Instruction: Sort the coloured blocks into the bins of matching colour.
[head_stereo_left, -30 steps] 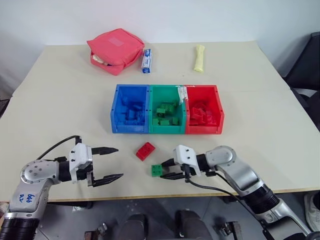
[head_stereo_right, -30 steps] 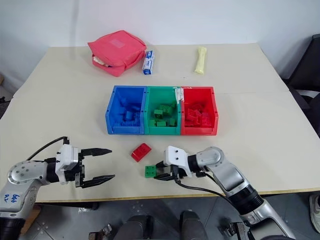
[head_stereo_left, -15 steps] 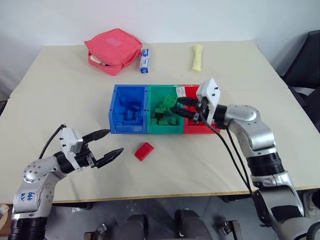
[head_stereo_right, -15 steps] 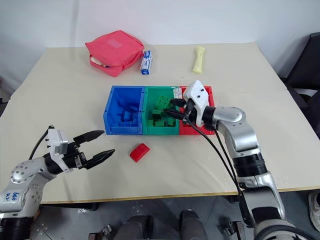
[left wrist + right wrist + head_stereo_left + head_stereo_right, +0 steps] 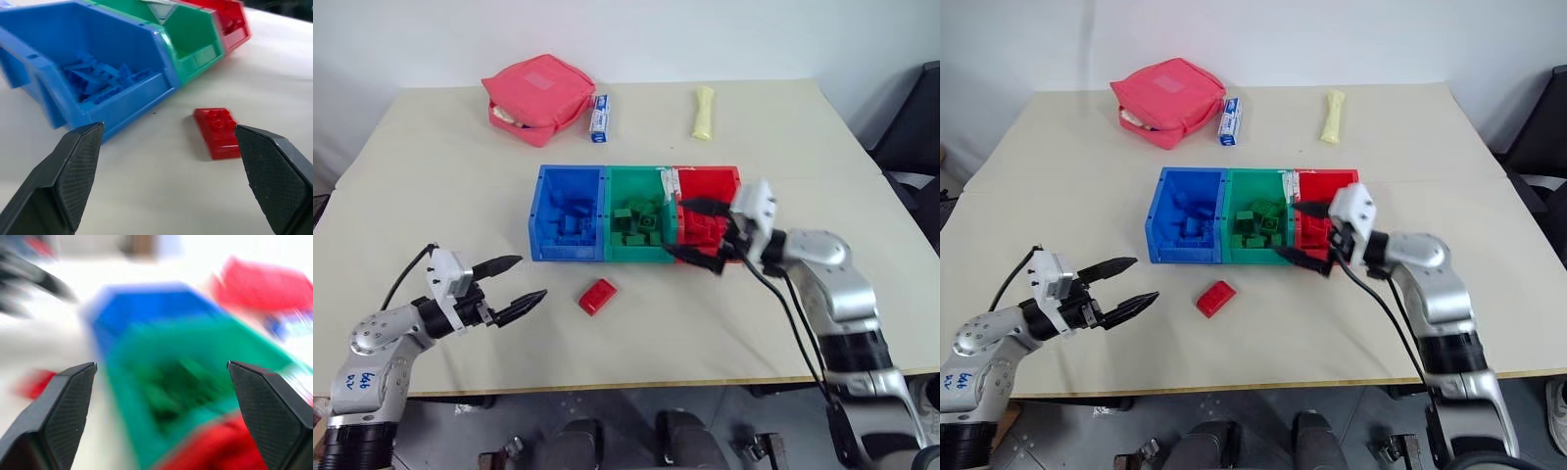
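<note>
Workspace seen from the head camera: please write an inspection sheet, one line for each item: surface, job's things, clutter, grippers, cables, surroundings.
Surface: beige table, with a seam running across it.
Job's things: blue bin, green bin and red bin joined in a row, each holding blocks of its own colour; one red block lies loose on the table in front of them.
Clutter: pink pouch, small blue-and-white box, pale yellow roll, all at the far side.
Grippers: left gripper open and empty near the red block; right gripper open and empty at the red bin's front.
Cables: black cable along the right arm.
Surroundings: light wall behind; dark chair at the right.
</note>
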